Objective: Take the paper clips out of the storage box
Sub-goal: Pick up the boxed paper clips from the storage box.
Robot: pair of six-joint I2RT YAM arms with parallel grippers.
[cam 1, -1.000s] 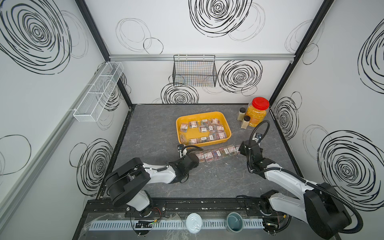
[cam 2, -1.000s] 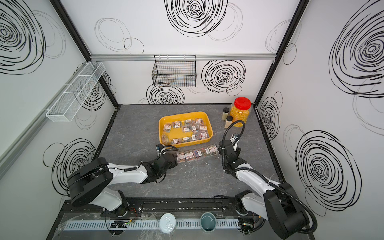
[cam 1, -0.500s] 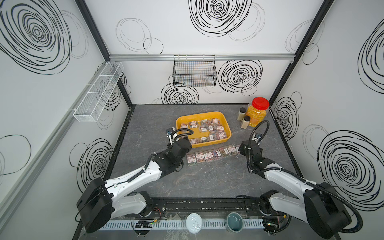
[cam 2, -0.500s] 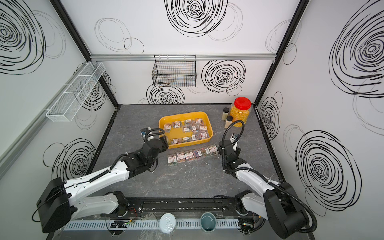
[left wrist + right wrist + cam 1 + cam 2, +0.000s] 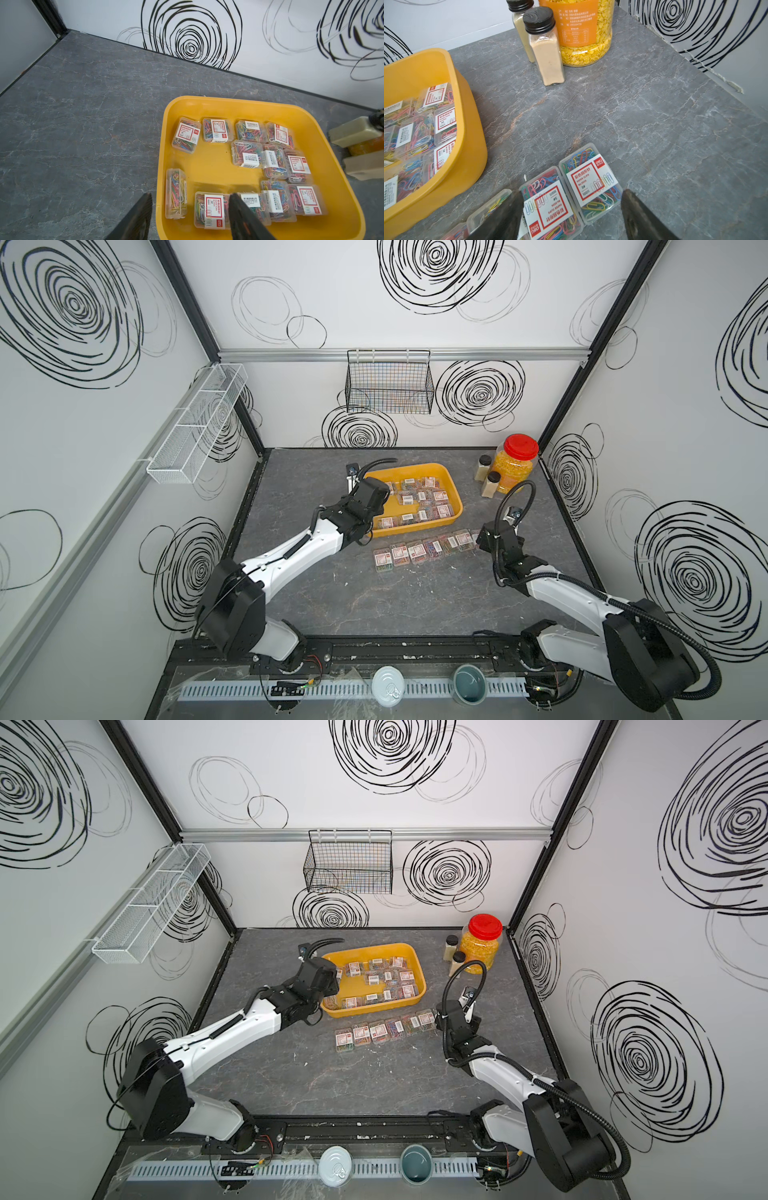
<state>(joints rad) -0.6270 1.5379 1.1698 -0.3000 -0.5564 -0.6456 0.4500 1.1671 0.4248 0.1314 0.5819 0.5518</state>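
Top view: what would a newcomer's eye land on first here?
The yellow tray in the middle of the grey table, scattered with clear cases of coloured clips. Just in front of it a neat row of the same cases lies on the table. A red-lidded jar of yellow kernels stands in the back right corner.

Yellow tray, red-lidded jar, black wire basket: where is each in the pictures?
Yellow tray (image 5: 419, 527): in a top view, on its near outer wall.
Red-lidded jar (image 5: 520, 446): in a top view, middle of its lid.
Black wire basket (image 5: 389, 383): in a top view, on its front mesh.
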